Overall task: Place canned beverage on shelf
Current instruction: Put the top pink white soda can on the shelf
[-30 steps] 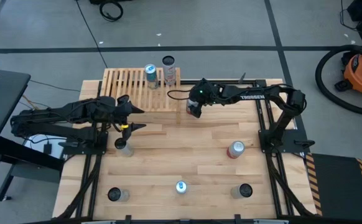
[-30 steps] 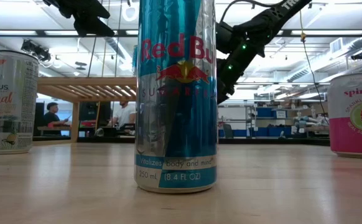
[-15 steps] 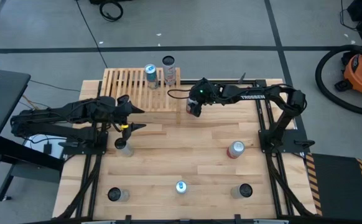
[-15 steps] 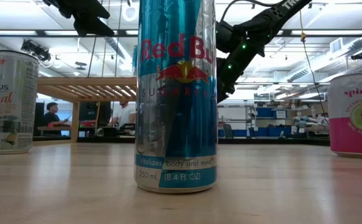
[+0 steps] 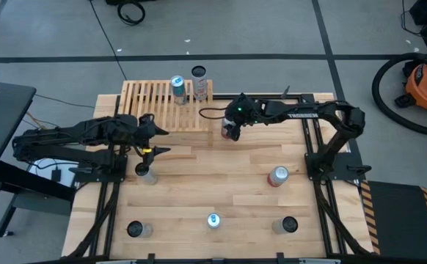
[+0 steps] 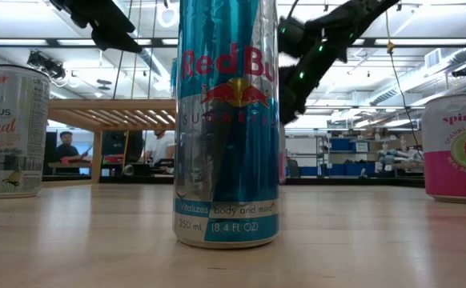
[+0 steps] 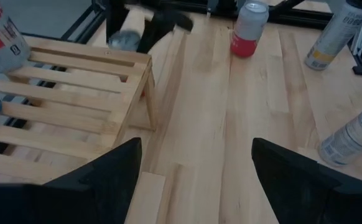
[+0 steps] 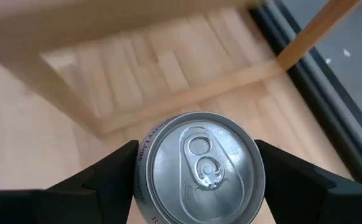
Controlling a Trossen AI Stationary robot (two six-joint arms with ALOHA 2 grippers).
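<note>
Just beside the shelf [image 5: 166, 105], off its right end, the right end effector [image 5: 230, 130] pinched a silver can [image 8: 198, 168] between its fingers, apparently lifted off the table [image 5: 221, 187]. Two cans [image 5: 177, 86] already stood on the shelf's slats. Placement of the held can remained. Nearer the shelf's front, the left end effector [image 5: 157, 141] waited with fingers spread.

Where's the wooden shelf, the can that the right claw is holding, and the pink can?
shelf [image 5: 146, 103]: high view, slats.
held can [image 8: 198, 167]: right wrist view, lid.
pink can [image 5: 277, 176]: high view, top.
</note>
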